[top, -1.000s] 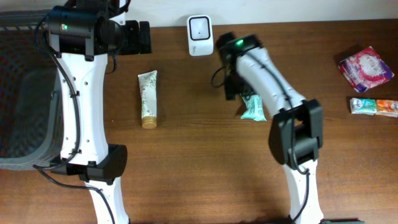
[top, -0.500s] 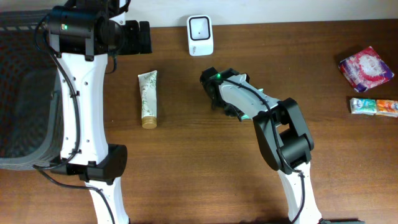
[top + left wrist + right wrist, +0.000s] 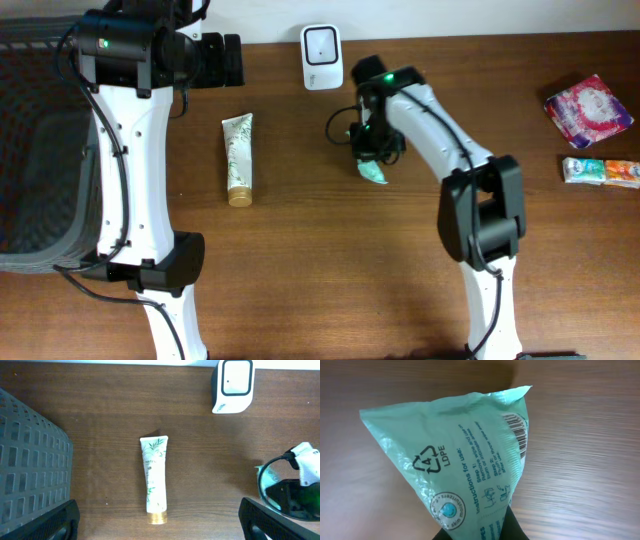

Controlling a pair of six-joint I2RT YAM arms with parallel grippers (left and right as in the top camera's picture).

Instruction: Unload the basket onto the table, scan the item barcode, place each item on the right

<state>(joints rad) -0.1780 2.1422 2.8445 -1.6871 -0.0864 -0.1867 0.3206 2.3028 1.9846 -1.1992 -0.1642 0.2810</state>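
Observation:
A mint-green plastic packet [image 3: 374,172] [image 3: 460,475] hangs pinched at one end, its barcode [image 3: 516,435] printed along the right edge in the right wrist view. My right gripper [image 3: 370,150] [image 3: 475,532] is shut on the packet and holds it above the wooden table, below and right of the white scanner [image 3: 321,43] [image 3: 232,382]. My left gripper [image 3: 225,60] [image 3: 160,522] stands wide open, high over the table's back left, with nothing between its fingers [image 3: 55,522].
A white tube with a gold cap [image 3: 238,155] [image 3: 154,477] lies left of centre. A dark mesh basket [image 3: 30,150] [image 3: 30,460] sits at the far left. A pink packet [image 3: 588,105] and small colourful packs [image 3: 600,171] lie at the far right.
My right gripper has shut on the green packet and lifted it off the table, swinging toward the scanner. The left arm has not moved.

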